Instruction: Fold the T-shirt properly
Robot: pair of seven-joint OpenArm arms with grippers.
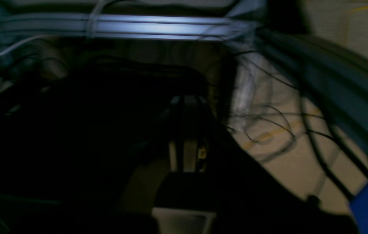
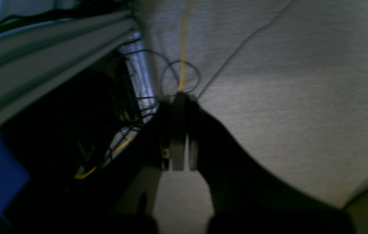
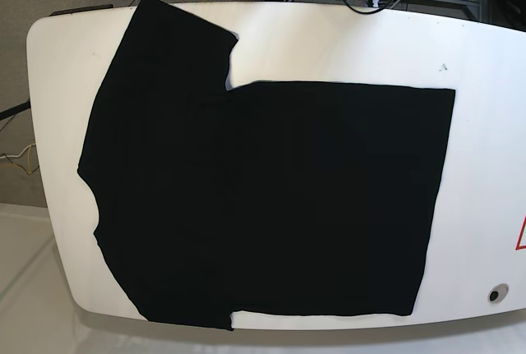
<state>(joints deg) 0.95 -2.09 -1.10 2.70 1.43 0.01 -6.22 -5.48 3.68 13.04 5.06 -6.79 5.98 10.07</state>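
T-shirt (image 3: 271, 198) lies flat on table (image 3: 485, 124) (sleeves apparently left).
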